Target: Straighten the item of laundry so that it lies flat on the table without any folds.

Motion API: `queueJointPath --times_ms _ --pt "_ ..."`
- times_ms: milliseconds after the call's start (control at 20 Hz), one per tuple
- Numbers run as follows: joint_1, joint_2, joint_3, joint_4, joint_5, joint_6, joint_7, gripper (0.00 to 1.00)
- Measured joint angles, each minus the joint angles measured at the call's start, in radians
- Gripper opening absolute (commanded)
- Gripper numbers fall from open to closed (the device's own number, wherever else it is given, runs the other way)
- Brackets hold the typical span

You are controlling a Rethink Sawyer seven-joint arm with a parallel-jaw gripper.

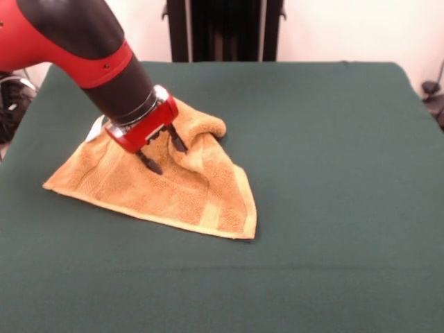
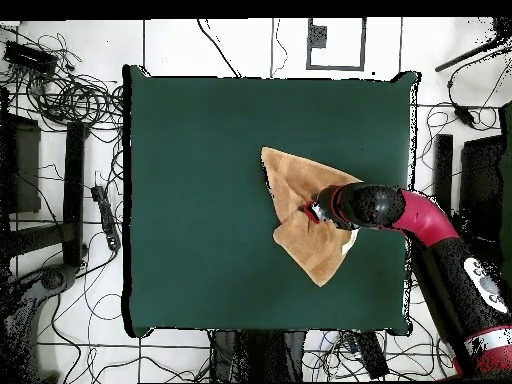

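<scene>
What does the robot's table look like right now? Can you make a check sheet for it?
Surface: dark green table, bare apart from the towel.
Job's things: orange-tan towel, not flat; one corner is folded over into a bunched hump beside the gripper.
Clutter: nothing seen on the table.
Grippers: gripper open, fingertips down at the towel's folded part, nothing clamped.
Cables: many loose cables on the floor around the table.
Surroundings: white tiled floor, dark equipment at the edges.

Robotics laboratory: red and black robot arm (image 2: pixel 430 225) at a green-covered table (image 2: pixel 200 200), loose cables (image 2: pixel 70 95) strewn over pale tiled floor (image 2: pixel 210 45), dark equipment stands (image 2: pixel 20 150) alongside.
</scene>
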Motion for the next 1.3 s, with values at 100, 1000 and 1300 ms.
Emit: queueJointPath --times_ms 100,1000,1300 --pt "0.000 -0.004 0.000 0.000 -0.004 -0.003 0.000 1.00" --pt "0.103 -0.366 -0.128 0.107 -0.092 -0.283 0.026 1.00" --pt "0.144 -0.468 -0.199 0.176 0.003 -0.283 0.067 1.00"
